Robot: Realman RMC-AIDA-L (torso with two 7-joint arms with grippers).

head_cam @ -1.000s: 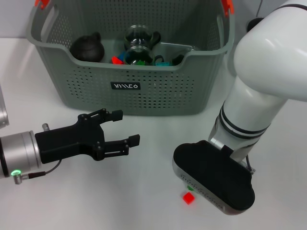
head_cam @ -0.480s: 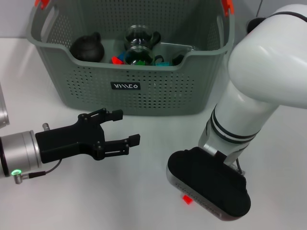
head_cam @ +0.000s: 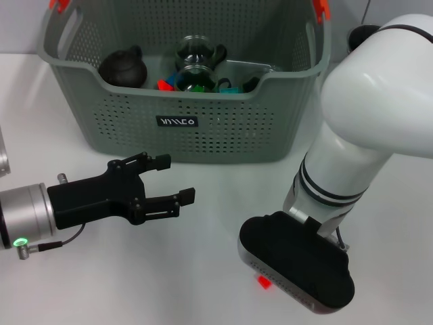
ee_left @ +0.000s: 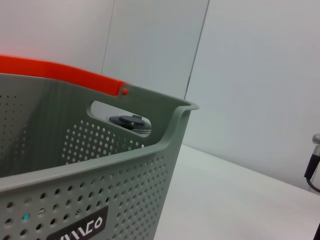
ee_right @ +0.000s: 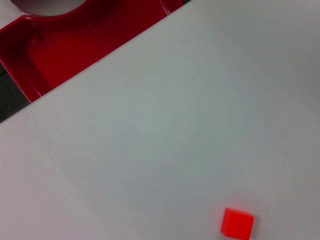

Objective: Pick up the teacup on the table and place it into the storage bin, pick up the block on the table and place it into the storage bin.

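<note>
The grey-green storage bin stands at the back of the white table; the left wrist view shows its perforated wall close up. A small red block lies on the table near the front, half covered by the black end of my right arm. In the right wrist view the block sits alone on bare table. My left gripper hovers open and empty in front of the bin, left of the block. I cannot make out a teacup on the table.
Inside the bin lie a dark round pot, a glass teapot and small coloured pieces. Orange handle clips mark its top corners. A red tray shows in the right wrist view, away from the block.
My right arm has shifted only slightly, its black end over the red block, which now shows only partly. The left gripper has barely shifted and stays open.
</note>
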